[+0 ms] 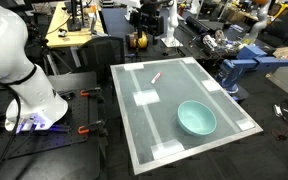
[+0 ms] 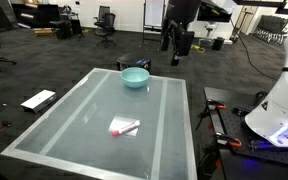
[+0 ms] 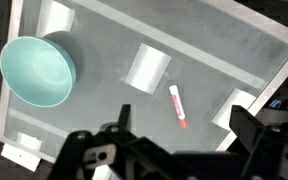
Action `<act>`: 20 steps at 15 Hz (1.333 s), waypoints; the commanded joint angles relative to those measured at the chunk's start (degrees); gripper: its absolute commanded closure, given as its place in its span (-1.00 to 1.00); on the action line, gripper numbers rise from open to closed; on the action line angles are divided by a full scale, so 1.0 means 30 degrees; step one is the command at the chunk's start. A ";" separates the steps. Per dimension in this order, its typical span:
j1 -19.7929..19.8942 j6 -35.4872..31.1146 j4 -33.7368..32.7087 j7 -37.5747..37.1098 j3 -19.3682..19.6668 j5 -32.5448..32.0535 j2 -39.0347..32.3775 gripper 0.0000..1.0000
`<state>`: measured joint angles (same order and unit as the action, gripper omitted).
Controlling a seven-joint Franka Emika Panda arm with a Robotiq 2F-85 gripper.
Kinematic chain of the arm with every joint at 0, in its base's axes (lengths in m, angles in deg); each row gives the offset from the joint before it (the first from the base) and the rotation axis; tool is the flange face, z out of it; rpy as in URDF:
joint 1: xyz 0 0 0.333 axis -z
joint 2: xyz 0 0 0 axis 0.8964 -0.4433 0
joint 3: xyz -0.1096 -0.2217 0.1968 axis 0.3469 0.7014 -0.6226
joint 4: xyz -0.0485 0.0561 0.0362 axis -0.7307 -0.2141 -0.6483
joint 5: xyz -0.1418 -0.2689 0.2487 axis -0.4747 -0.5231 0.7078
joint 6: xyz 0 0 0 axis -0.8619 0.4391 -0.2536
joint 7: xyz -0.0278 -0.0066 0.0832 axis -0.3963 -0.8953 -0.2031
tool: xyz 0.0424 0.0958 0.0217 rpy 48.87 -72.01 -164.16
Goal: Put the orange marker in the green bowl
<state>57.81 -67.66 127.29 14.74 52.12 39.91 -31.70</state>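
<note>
The orange marker (image 1: 155,77) lies flat on the grey table top (image 1: 144,125), near one end. It also shows in the other exterior view (image 2: 125,126) and in the wrist view (image 3: 177,105). The green bowl (image 1: 196,119) stands empty toward the opposite end and shows in the other views too (image 2: 135,76) (image 3: 37,68). My gripper (image 2: 177,45) hangs high above the table, open and empty. In the wrist view its two fingers (image 3: 184,135) are spread wide, and the marker lies far below between them.
White tape patches (image 3: 147,67) mark the table top and its corners. The robot base (image 1: 24,70) stands beside the table with red-handled clamps (image 1: 84,130). A white flat panel (image 2: 39,99) lies on the floor. Desks, chairs and blue equipment (image 1: 239,68) surround the table.
</note>
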 commanded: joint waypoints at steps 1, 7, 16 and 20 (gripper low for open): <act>-0.0473 -0.1569 -0.1237 0.1434 0.0080 0.0048 -0.2648 -1.00; -0.0509 -0.3340 -0.2286 0.3038 -0.0032 0.0664 -0.6028 -1.00; -0.0202 -0.3233 -0.2569 0.2992 -0.0414 0.0691 -0.7888 -1.00; -0.0197 -0.3233 -0.2573 0.2994 -0.0404 0.0694 -0.7781 -1.00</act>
<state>56.42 -77.51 119.66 23.78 51.72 42.05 -55.05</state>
